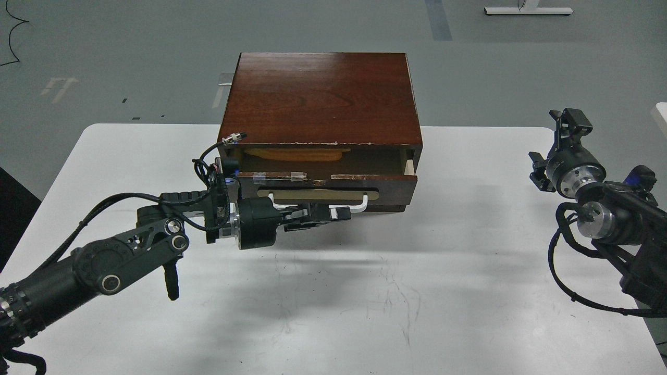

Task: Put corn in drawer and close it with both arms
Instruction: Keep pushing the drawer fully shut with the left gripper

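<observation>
Most of the corn is hidden: only a long yellow strip shows through the narrow gap above the drawer, lying inside toward its left half, with its ends lost in shadow under the cabinet top. The drawer stands slightly pulled out; its pale inner wall shows only as a sliver at the right end. The white bar handle is partly covered at its left by the left gripper, which lies level in front of the drawer face with its fingers pointing toward 3 o'clock. The fingers look drawn close together just under the bar, perhaps touching it, though the dark shapes overlap too much to be certain. The right gripper is held up at the table's right edge, well apart from the cabinet, its dark fingers spread wide open. The right arm is cut off by the frame at 4 o'clock, the left at 8 o'clock.

One cabinet, one drawer with one handle, one cob, two arms.

The white table is scuffed with faint grey scratches near its middle. Beyond it lies grey floor, with a white bar-shaped base at 1 o'clock and a black cable at 10 o'clock.
</observation>
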Robot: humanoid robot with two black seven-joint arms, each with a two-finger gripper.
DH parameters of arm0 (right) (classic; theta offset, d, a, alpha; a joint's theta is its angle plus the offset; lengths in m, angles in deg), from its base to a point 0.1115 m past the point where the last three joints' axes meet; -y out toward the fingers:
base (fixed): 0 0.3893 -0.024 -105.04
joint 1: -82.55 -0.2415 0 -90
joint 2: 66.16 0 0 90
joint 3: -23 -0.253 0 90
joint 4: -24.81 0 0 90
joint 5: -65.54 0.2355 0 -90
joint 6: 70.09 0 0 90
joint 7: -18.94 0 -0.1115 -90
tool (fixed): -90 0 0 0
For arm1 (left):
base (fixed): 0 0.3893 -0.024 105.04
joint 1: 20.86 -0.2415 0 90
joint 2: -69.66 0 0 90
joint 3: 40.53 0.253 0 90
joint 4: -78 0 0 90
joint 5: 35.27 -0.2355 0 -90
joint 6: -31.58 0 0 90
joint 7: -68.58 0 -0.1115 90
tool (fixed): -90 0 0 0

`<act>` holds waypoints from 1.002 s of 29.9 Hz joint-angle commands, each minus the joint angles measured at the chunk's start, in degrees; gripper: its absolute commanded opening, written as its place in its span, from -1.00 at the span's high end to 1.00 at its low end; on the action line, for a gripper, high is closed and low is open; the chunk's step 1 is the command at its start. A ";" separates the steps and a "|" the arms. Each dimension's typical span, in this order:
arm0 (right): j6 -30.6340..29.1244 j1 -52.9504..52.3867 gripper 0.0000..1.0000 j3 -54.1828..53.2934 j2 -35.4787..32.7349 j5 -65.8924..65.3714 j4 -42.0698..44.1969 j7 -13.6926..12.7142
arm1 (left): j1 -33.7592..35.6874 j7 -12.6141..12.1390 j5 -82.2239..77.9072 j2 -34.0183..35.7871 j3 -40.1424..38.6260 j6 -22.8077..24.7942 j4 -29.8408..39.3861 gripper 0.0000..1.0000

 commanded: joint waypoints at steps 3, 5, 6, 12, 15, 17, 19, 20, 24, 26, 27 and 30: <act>0.00 0.09 -1.00 0.00 0.00 0.00 0.00 0.00 | 0.29 0.00 0.07 -1.32 -0.24 0.00 -1.92 1.00; 0.00 0.17 -1.00 0.00 0.00 0.00 0.00 0.00 | 0.81 0.00 0.07 -1.32 -0.24 0.00 -2.27 1.00; 0.00 0.18 -1.00 0.09 0.00 0.00 0.00 0.00 | 1.16 0.00 0.07 -1.32 -0.16 0.00 -2.36 1.00; 0.00 0.09 -1.00 0.97 0.00 0.00 0.00 0.00 | 2.04 0.00 0.07 -1.41 -0.24 0.00 -3.68 1.00; 0.00 0.00 -1.00 1.06 0.00 0.00 0.00 0.00 | 2.31 0.00 0.07 -1.67 -0.24 0.00 -3.86 1.00; 0.00 0.00 -1.00 1.06 0.00 0.00 0.00 0.00 | 2.31 0.00 0.07 -1.76 -0.24 0.00 -4.03 1.00; 0.00 0.00 -1.00 1.06 0.00 0.00 -0.09 0.00 | 2.48 0.00 0.07 -1.84 -0.24 0.00 -4.47 1.00; 0.00 0.00 -1.00 1.06 0.00 0.00 -0.09 0.00 | 2.66 0.00 0.07 -1.93 -0.24 0.00 -4.65 1.00; 0.00 0.00 -1.00 1.06 0.00 0.00 -0.09 0.00 | 3.63 0.00 0.07 -3.25 -0.07 0.00 -6.23 1.00; 0.00 -0.09 -1.00 1.06 0.00 0.00 -0.09 0.00 | 3.71 0.00 0.07 -3.43 -0.15 0.00 -6.49 1.00; 0.00 -0.09 -1.00 1.06 0.00 0.00 -0.09 0.00 | 3.80 0.00 0.07 -3.43 -0.24 0.00 -6.93 1.00; 0.00 -0.18 -1.00 1.06 0.00 0.00 -0.09 0.00 | 4.33 0.00 0.15 -3.43 -0.16 0.00 -7.99 1.00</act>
